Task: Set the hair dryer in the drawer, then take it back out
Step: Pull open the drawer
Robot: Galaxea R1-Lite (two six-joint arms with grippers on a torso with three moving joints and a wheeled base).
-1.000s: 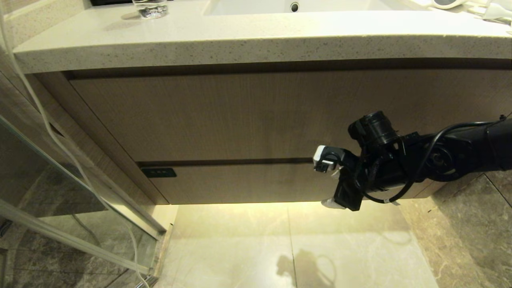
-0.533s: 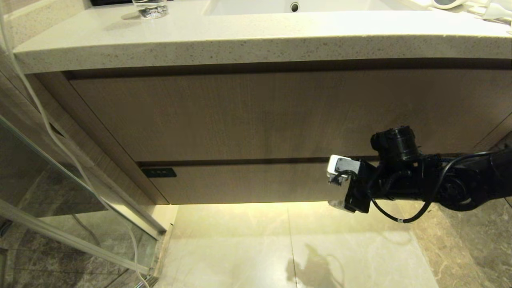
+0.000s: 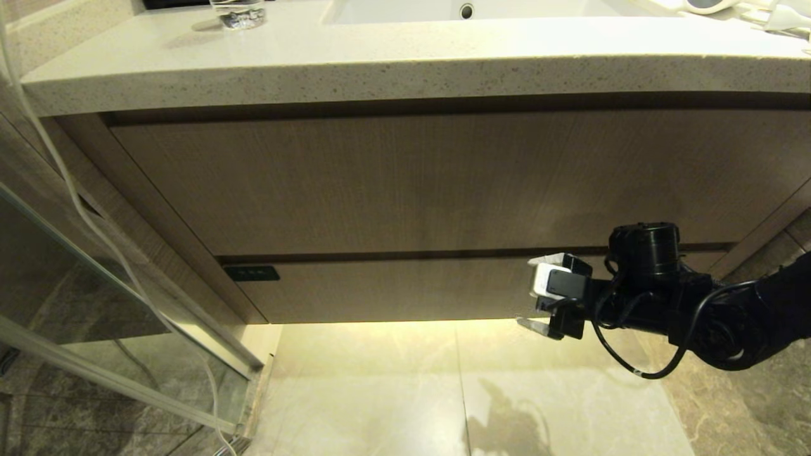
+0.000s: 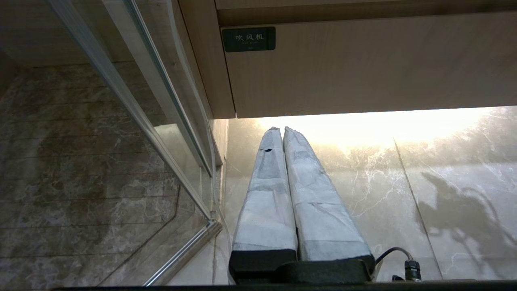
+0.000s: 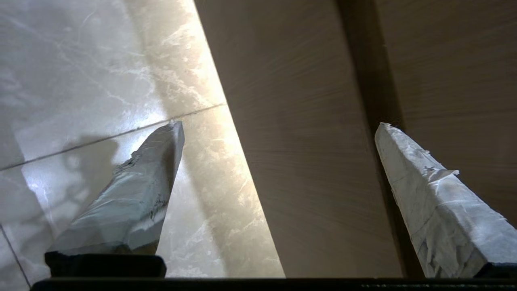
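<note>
At 9 o'clock in the head view we see 1 glass panel [image 3: 95, 304] with a metal edge slanting toward the vanity's left corner, and 1 thin white cord [image 3: 47, 152] hanging in front of it. Between that panel and the far right lies the pale floor [image 3: 380, 392], a wide lit strip running from 7 to 5 o'clock under the cabinet's lower edge.

We count 2 wood-grain fronts: 1 taller front panel [image 3: 412, 183] at center and below it 1 drawer [image 3: 393, 291], shut flush, with 1 black tag [image 3: 251, 273] at its left corner. The countertop [image 3: 380, 63] overhangs both at 12 o'clock, carrying 1 glass [image 3: 236, 14] at 11 o'clock. The hair dryer [image 3: 709, 5] sits at 1 o'clock on the counter's far right edge, mostly cut off.

Our left gripper [image 4: 282, 133] shows only in its wrist view, its 2 fingers pressed together, holding nothing, pointing at the floor below the tag.

Our right gripper [image 3: 538, 294] is at 4 o'clock, just in front of the drawer's right part. Its 2 fingers [image 5: 137, 194] stand wide apart, spanning the drawer front from top seam to lower edge, gripping nothing; we cannot tell if they touch the wood.
</note>
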